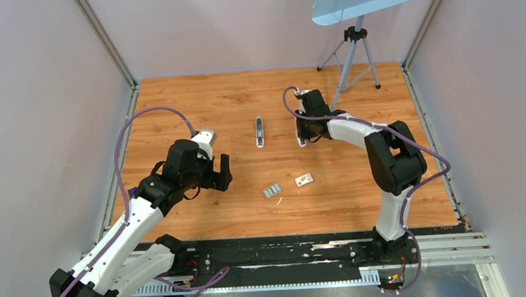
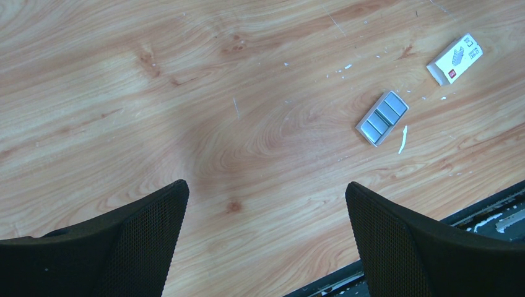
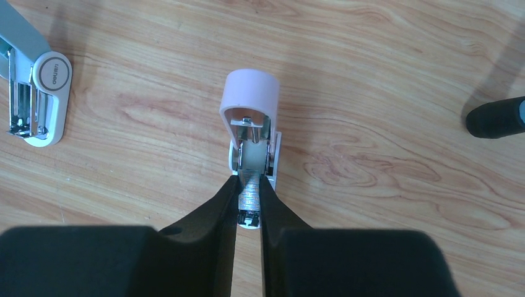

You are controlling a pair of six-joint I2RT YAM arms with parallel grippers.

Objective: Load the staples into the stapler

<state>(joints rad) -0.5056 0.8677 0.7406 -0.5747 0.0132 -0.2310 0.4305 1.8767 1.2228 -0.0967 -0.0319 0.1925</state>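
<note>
Gripper on my right [image 3: 249, 184] is clenched on a silvery strip [image 3: 249, 197], possibly staples, at the near end of the pink piece [image 3: 251, 93]. The stapler [image 3: 38, 93] lies off to its left. My left gripper [image 2: 265, 185] hangs released above the tabletop [image 2: 124, 93], with the staples [image 2: 382, 117] ahead and to its right.

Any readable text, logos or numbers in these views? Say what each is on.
On the stapler, round grey badge: one word, too blurred to read.
On the white box: a small red square mark and a grey drawing of staples; any print is too small to read.
On the pink piece in the right pincer: no text showing.
Nothing else readable in any view.
</note>
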